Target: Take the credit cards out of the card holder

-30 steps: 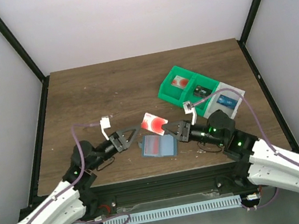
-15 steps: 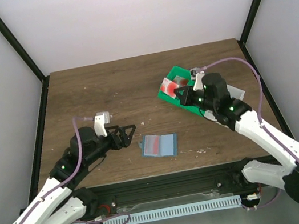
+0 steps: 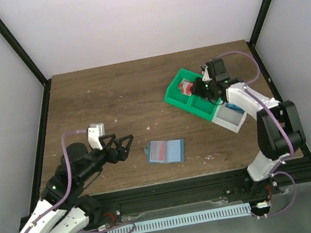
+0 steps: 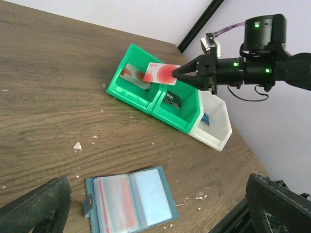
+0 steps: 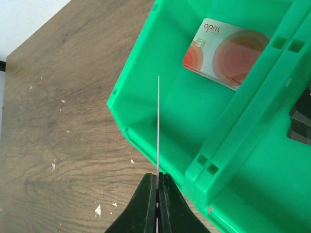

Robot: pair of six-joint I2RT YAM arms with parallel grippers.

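Observation:
The card holder [image 3: 165, 150] lies open and flat on the table, its teal cover and clear slot pockets [image 4: 129, 199] showing. My left gripper [image 3: 126, 147] stands open just left of it, touching nothing; its dark fingers [image 4: 34, 208] frame the left wrist view. My right gripper [image 5: 158, 177] is shut on a credit card [image 4: 162, 74], seen edge-on [image 5: 158, 121], above the left compartment of the green bin [image 5: 194, 116]. Another credit card [image 5: 226, 53] with red circles lies inside that compartment.
The green bin [image 3: 177, 97] stands at the back right, joined to a white bin [image 3: 231, 118] holding a blue card. A dark card [image 4: 171, 100] lies in the middle compartment. Small pale crumbs dot the wooden table [image 3: 109, 94]. Black frame posts rise at the corners.
My right arm has carried the card from above the card holder back to over the green bin. My left gripper has drawn back to the left and opened wider.

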